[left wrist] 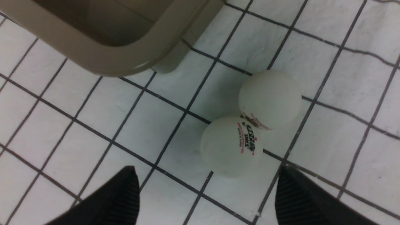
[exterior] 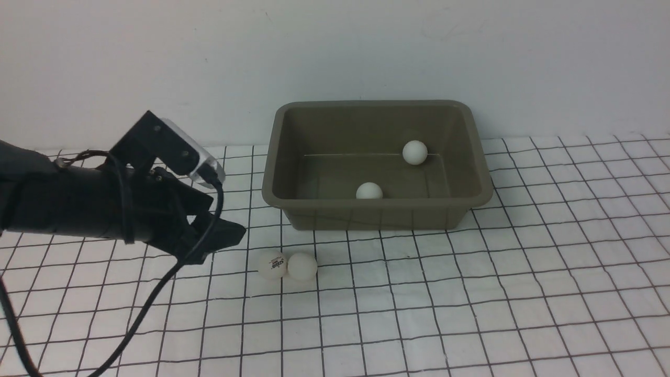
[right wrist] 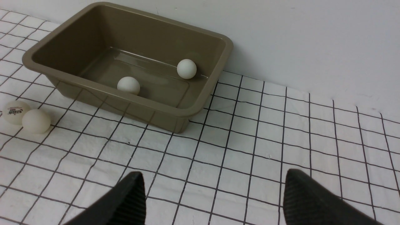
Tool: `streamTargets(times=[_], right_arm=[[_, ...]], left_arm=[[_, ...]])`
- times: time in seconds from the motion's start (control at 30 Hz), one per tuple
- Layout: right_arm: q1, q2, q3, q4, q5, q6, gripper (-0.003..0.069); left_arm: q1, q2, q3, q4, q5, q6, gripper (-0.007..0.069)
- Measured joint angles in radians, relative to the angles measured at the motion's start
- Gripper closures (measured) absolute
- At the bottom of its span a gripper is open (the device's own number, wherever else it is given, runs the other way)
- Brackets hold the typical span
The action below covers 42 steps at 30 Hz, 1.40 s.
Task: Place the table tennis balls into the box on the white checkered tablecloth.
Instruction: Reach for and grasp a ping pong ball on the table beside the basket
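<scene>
Two white balls are inside the olive-grey box (exterior: pixel 377 215), one ball (exterior: pixel 414 152) near the back wall and one ball (exterior: pixel 369 190) close to the front wall, so I judge that the task is about half done. The other two are on the checkered tablecloth (exterior: pixel 398 324), in front of the box and toward its left end: the logo ball (exterior: pixel 272 265) on the left and the plain-looking ball (exterior: pixel 302 267) on the right, touching each other or nearly so. The step in hand seems to be the approach to this pair with the left gripper (left wrist: pixel 207 193). Its fingers are wide apart and hold nothing, and the two balls appear ahead of them. The right gripper (right wrist: pixel 215 198) also has its fingers spread and empty, over the cloth. The next move, in my opinion, is to bring the left fingers down around the logo ball, which looks the nearer one, and to close them gently. Because the second ball is so close, one finger could push it and make it roll; a careful alignment is needed before closing.
</scene>
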<state>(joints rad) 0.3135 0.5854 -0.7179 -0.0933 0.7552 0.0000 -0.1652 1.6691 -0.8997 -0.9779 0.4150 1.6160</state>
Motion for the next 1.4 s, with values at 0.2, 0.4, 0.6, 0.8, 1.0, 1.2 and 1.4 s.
streamTargets(times=[0.2,0.4,0.6,0.8,1.0,1.2,1.4], right_arm=[[0.000,0.000,0.001,0.000,0.003,0.007,0.0124],[0.000,0.000,0.001,-0.001,0.003,0.007,0.0124],[0.000,0.000,0.001,-0.003,0.004,0.008,0.0124],[0.000,0.000,0.001,-0.005,0.004,0.009,0.0124],[0.000,0.000,0.001,-0.005,0.004,0.011,0.0124],[0.000,0.000,0.001,-0.008,0.004,0.011,0.0124],[0.000,0.000,0.001,-0.008,0.005,0.011,0.0124]], left_arm=[[-0.012,0.061,-0.001,-0.031,-0.049,0.059,0.0103],[-0.015,0.120,-0.022,-0.093,-0.057,0.077,0.0103],[-0.015,0.167,-0.056,-0.118,-0.047,0.083,0.0103],[-0.015,0.211,-0.087,-0.121,-0.018,0.101,0.0103],[-0.015,0.230,-0.095,-0.137,0.030,0.163,0.0103],[-0.015,0.231,-0.101,-0.191,0.029,0.238,0.0103],[-0.015,0.231,-0.101,-0.202,0.029,0.251,0.0119]])
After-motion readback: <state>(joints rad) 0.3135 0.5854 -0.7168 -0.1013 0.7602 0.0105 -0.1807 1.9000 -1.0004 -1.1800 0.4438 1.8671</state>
